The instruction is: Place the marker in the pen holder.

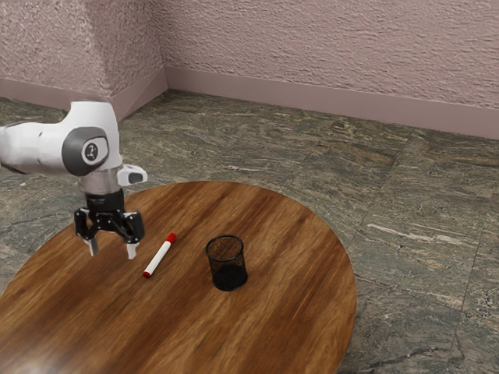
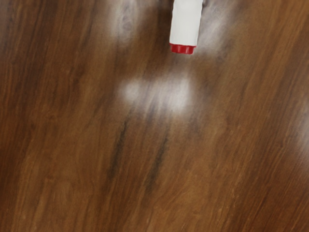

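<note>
In the exterior view my gripper hangs above the table, its two fingers spread wide with nothing between them. The white marker, with a red cap and a red end, lies flat on the wood a little to the exterior view's right of the gripper. Beyond it, farther to that side, stands the black mesh pen holder, upright with its top open. In the wrist view part of the marker shows, its red end toward the middle of the picture.
The round wooden table bears both things, its curved edge running past the pen holder. Around it lies a dark stone floor, with pinkish textured walls behind.
</note>
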Controlling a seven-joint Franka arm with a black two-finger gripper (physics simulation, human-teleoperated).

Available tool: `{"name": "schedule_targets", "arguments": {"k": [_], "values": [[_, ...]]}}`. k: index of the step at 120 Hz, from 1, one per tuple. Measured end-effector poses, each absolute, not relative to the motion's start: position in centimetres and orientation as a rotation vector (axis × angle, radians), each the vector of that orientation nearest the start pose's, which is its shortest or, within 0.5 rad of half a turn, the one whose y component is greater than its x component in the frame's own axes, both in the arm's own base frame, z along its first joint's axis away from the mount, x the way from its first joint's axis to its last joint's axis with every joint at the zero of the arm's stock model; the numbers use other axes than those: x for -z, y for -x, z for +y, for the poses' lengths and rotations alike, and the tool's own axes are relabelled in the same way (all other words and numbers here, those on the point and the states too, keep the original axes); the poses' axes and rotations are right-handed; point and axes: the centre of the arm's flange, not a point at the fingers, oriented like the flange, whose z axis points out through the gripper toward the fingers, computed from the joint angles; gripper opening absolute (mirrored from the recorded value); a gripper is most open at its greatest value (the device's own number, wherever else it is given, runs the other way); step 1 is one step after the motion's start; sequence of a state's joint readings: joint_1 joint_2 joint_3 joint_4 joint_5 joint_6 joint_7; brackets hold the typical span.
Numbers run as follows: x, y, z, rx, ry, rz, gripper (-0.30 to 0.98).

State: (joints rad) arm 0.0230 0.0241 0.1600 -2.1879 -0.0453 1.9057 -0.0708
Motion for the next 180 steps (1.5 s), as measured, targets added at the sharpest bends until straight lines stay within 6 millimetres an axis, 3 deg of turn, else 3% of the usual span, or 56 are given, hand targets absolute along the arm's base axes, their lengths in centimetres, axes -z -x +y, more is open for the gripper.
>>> {"name": "schedule_targets", "arguments": {"k": [22, 40, 62, 139, 154, 180], "values": [[-31.2, -53.0, 8.4, -0.363, 3.118, -0.415, 0.69], [-28.2, -54.6, 8.5, -0.258, 3.111, -0.4, 0.68], [-26.1, -55.6, 7.5, -0.188, 3.109, -0.361, 0.52], [-25.3, -56.1, 6.7, -0.111, 3.101, -0.288, 0.1], [-25.0, -56.3, 6.3, -0.11, 3.101, -0.267, 0.06], [-24.7, -56.9, 7.3, -0.105, 3.101, -0.288, 0.08]]}}
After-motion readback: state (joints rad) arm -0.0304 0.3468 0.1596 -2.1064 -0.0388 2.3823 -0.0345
